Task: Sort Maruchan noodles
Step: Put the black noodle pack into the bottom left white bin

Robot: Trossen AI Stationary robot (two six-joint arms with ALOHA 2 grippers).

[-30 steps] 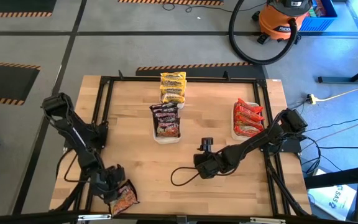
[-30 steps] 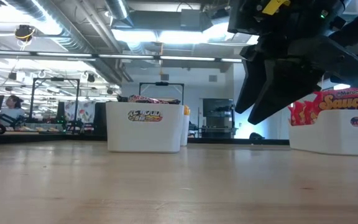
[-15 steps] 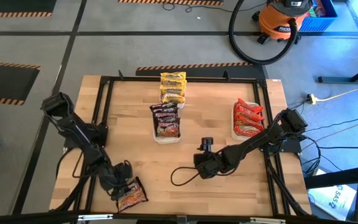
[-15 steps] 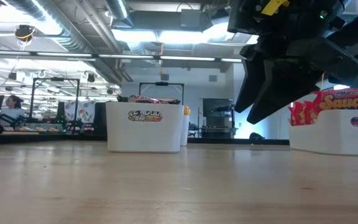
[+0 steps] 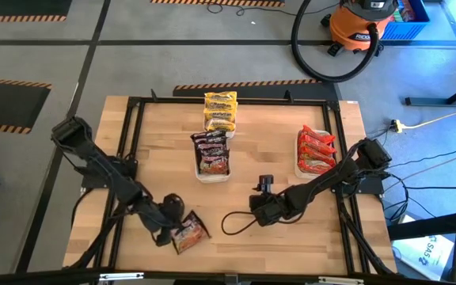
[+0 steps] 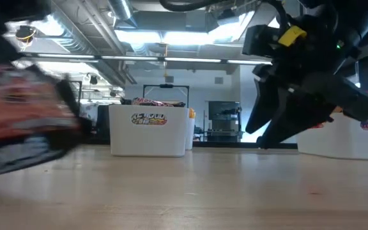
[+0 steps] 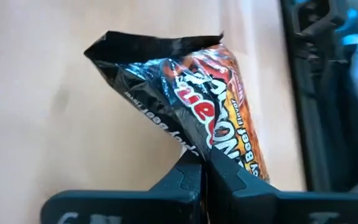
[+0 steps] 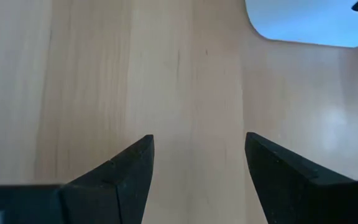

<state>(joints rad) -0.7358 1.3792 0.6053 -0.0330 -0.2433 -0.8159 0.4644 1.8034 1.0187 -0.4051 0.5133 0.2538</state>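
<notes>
Left gripper [image 5: 177, 234] has carried a dark noodle packet [image 5: 189, 235] inward, jaws pinching it, blurred in the low view

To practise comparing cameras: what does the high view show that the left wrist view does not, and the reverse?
Only the high view shows three trays, yellow, dark and red, plus the right claw. Only the left wrist view shows the packet's lettering and the pinched edge. Both show the left claw shut on a dark packet over the table.
</notes>
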